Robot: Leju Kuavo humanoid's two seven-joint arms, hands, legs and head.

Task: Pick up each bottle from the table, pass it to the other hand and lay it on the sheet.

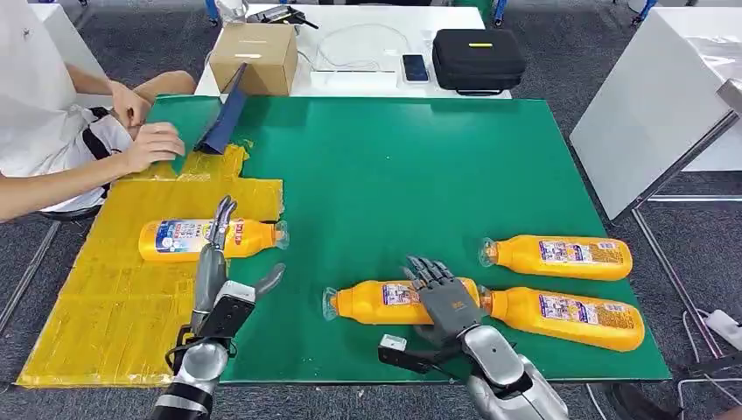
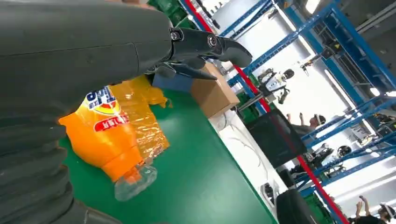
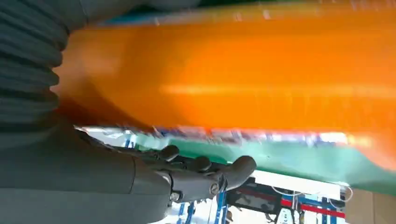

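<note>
Right hand sits flat on top of the nearest bottle on the green table, fingers stretched out, not wrapped around it. Left hand is empty, fingers apart, just beside the bottle on the sheet. That yellow sheet covers the table's left side. Two more bottles lie to the right.
</note>
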